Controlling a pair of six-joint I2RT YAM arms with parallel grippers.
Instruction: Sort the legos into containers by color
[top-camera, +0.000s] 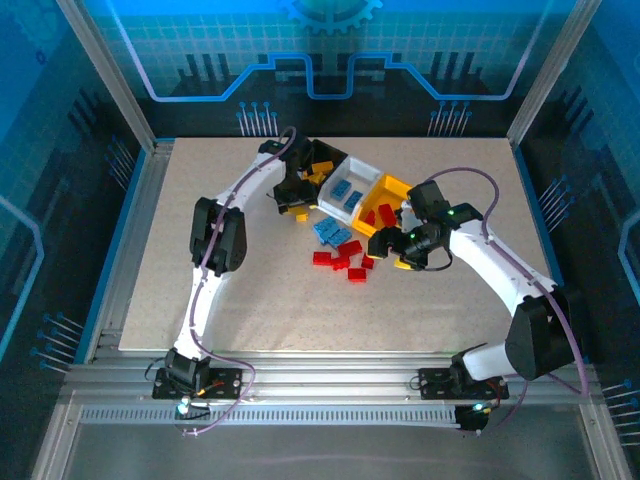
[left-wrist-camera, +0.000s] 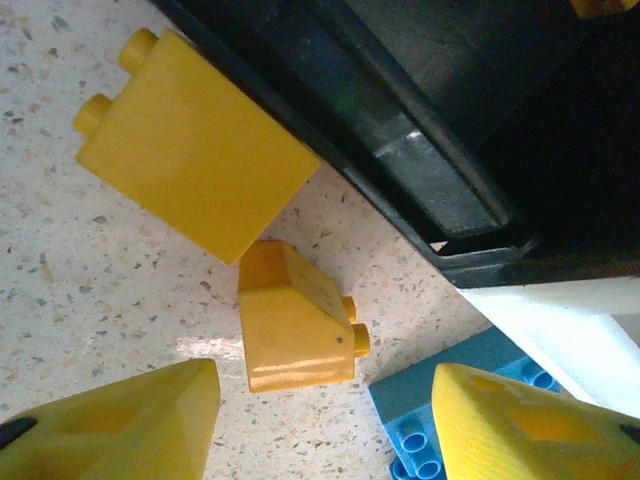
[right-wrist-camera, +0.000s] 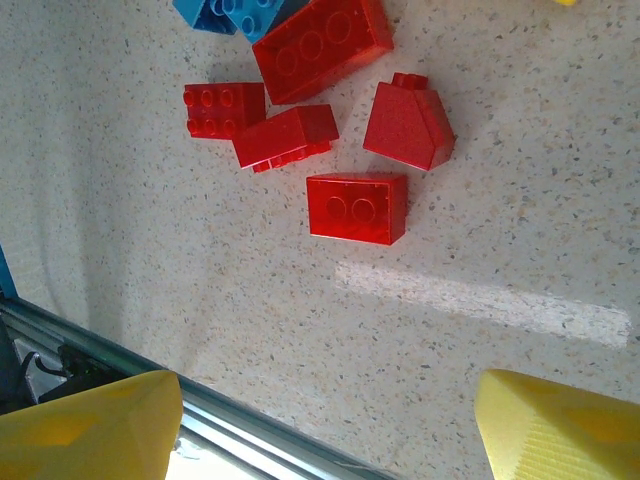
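Now, left gripper (left-wrist-camera: 325, 425): fingers apart, empty, hovering over two yellow bricks (left-wrist-camera: 295, 330) beside the black bin (left-wrist-camera: 430, 190).
Right gripper (right-wrist-camera: 325, 430): fingers apart, empty, above loose red bricks (right-wrist-camera: 357, 208).
Blue bricks (top-camera: 328, 232): some on the table (top-camera: 250, 290), others in the white bin (top-camera: 365, 168).
Yellow bin (top-camera: 395, 183): red bricks inside.

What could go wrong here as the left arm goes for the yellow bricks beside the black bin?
The left gripper, open, hangs at the small yellow brick, and a blue brick lies beside one finger; closing might catch it too. The larger yellow brick seems to touch the small one and could get dragged. The black bin stands close enough to bump.
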